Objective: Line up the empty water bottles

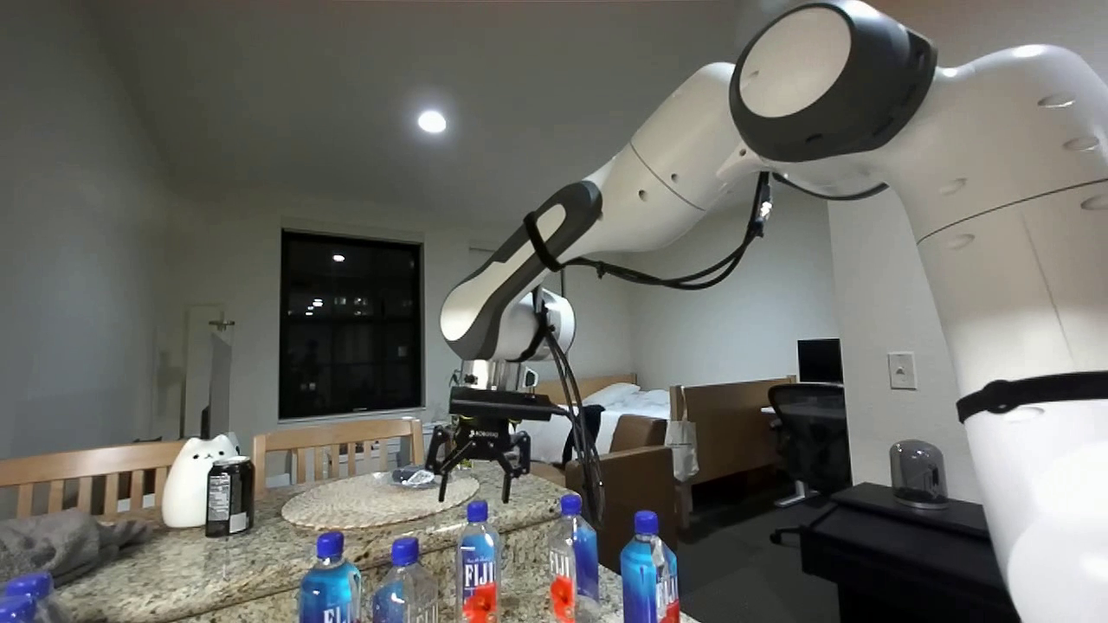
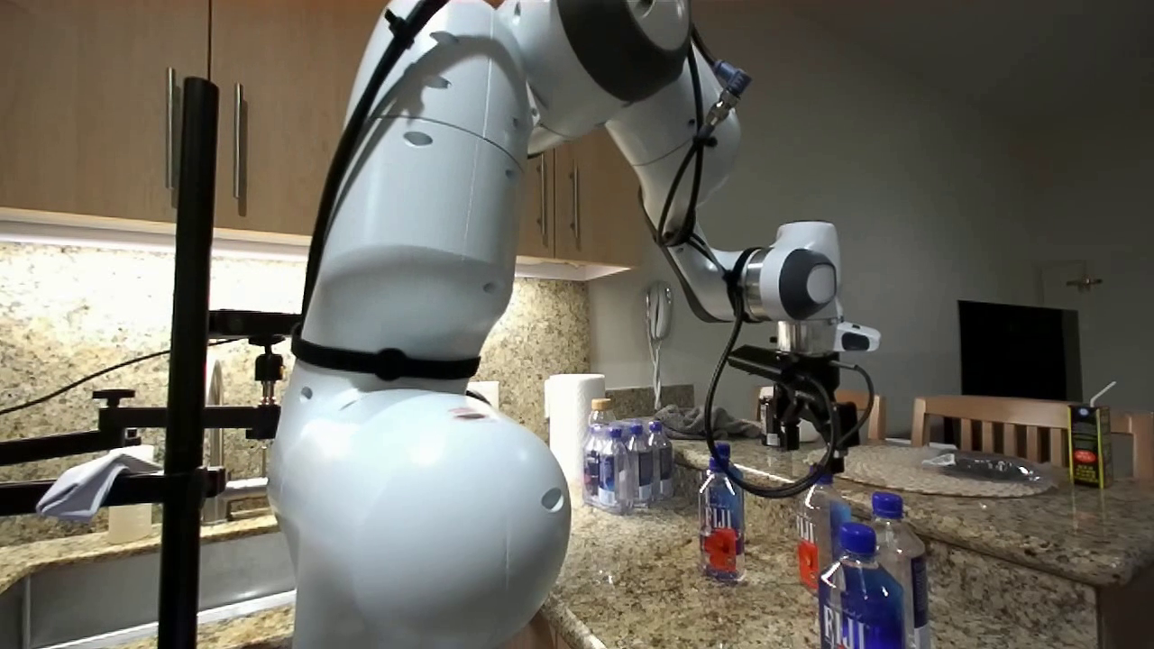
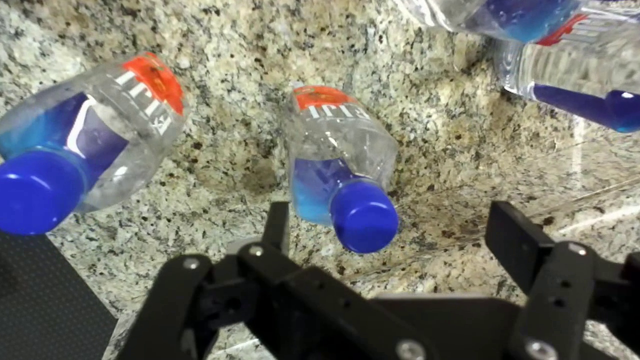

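A: What hangs over the bench (image 2: 631,586)?

B: A white robot arm (image 1: 684,156), its hand (image 1: 475,499) pointing downward with the two fingers spread well apart. In the wrist view, the blue cap of a clear water bottle (image 3: 345,145) shows in the gap between them, nearer one finger than the other.

A: How many are standing?

B: Five blue-capped bottles (image 1: 478,562) show in an exterior view, upright and spread across the bench's lower level, some bearing a red flower on the label. A further cluster of bottles (image 2: 627,469) stands beside a roll of paper towels (image 2: 572,424).

A: And on the raised ledge (image 2: 1037,532)?

B: A round woven mat (image 1: 346,510), carrying a clear plastic package (image 2: 987,466). A black can (image 1: 229,502) stands just beside a white cat-faced object (image 1: 186,493), and a grey cloth (image 1: 52,541) lies bunched near them. Elsewhere on the ledge stands a drinks carton (image 2: 1089,446) with a white straw.
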Controlling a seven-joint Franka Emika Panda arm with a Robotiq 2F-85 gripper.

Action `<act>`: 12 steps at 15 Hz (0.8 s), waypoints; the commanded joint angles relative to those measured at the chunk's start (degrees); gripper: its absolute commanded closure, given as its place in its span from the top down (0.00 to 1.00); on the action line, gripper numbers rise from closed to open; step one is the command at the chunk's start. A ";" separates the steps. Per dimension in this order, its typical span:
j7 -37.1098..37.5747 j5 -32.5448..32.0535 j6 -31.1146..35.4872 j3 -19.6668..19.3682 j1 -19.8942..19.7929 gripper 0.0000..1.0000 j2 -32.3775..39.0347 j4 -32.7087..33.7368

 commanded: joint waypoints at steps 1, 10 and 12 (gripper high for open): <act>5.61 -2.70 -1.02 -1.82 2.19 1.00 2.71 3.43; 13.39 -5.98 -5.15 -3.87 4.02 1.00 4.03 5.85; 12.91 -5.36 -5.73 -3.91 3.85 1.00 4.50 6.05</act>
